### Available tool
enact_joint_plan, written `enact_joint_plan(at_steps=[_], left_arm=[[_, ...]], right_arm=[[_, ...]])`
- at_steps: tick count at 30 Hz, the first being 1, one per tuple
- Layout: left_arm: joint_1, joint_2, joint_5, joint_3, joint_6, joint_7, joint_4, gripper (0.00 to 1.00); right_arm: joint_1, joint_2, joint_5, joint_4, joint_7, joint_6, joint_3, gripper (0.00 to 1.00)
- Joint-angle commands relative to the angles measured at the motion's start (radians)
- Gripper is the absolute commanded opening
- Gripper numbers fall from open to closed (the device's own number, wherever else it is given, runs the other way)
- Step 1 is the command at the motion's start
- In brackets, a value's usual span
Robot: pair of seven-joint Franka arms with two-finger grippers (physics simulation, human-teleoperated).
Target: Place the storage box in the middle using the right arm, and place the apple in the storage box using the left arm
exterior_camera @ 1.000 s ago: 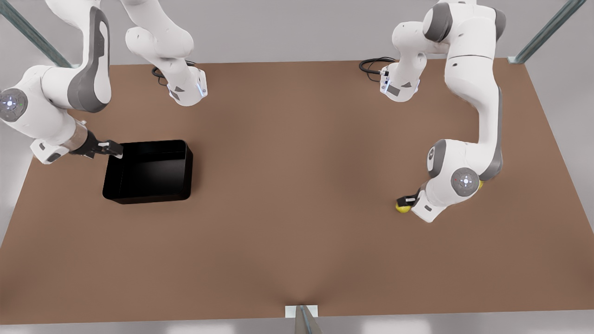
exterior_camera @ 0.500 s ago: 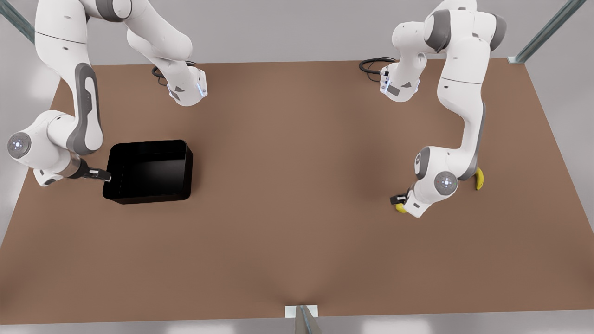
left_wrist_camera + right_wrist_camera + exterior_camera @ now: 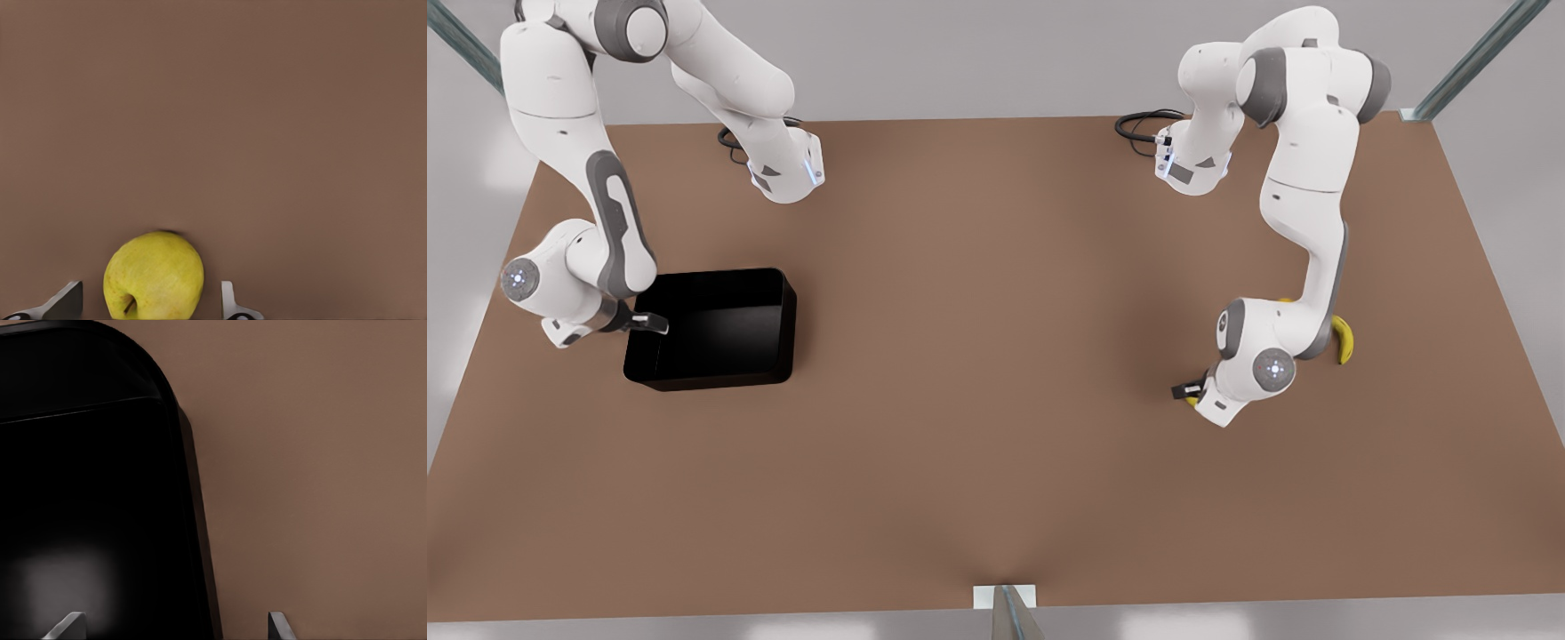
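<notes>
The right gripper (image 3: 647, 324) is hanging open across the storage box (image 3: 716, 329) wall at nine o'clock, ready to pinch. The left gripper (image 3: 1189, 391), open, is straddling the apple (image 3: 154, 275) at three o'clock.

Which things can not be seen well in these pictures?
- Apple: lower part cut by the left wrist view's edge; in front view, mostly behind the left tool.
- Orange-yellow thing: behind the left arm, kind unclear.
- Storage box: cut by the right wrist view's edge.
</notes>
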Motion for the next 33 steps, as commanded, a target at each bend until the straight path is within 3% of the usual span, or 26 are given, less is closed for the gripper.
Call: enact_joint_plan(at_steps=[1, 2, 3, 10, 17, 25, 26, 31, 33], left_arm=[[0.000, 0.001, 0.000, 0.000, 0.000, 0.000, 0.000, 1.00], [0.000, 0.002, 0.000, 0.000, 0.000, 0.000, 0.002, 1.00], [0.000, 0.004, 0.000, 0.000, -0.002, 0.000, 0.002, 1.00], [-0.002, 0.016, 0.000, 0.000, 0.000, 0.000, 0.008, 1.00], [0.000, 0.018, 0.000, 0.000, 0.003, 0.000, 0.008, 1.00], [-0.002, 0.015, 0.000, 0.000, 0.003, 0.002, 0.008, 0.99], [-0.002, 0.011, 0.000, 0.000, 0.002, 0.002, 0.008, 0.99], [0.006, -0.018, 0.000, 0.000, -0.011, 0.003, 0.006, 1.00], [0.012, -0.025, 0.000, 0.000, -0.005, 0.005, 0.006, 0.99]], right_arm=[[0.000, 0.000, 0.000, 0.000, 0.000, -0.003, 0.000, 1.00], [0.000, 0.000, 0.000, 0.000, 0.000, -0.007, 0.000, 0.77], [0.000, -0.001, 0.000, 0.001, -0.021, -0.013, 0.000, 0.22], [-0.011, 0.066, 0.000, 0.004, -0.060, 0.036, -0.005, 0.21], [-0.006, 0.043, 0.000, 0.009, -0.068, 0.018, -0.003, 0.21], [0.000, -0.018, 0.005, 0.126, -0.031, -0.207, 0.005, 0.21], [0.012, -0.018, 0.006, 0.179, 0.000, -0.275, 0.018, 0.21], [0.051, 0.041, 0.043, 0.389, 0.419, -0.396, 0.336, 0.21], [0.175, 0.074, 0.043, 0.443, 0.524, -0.418, 0.337, 0.21]])
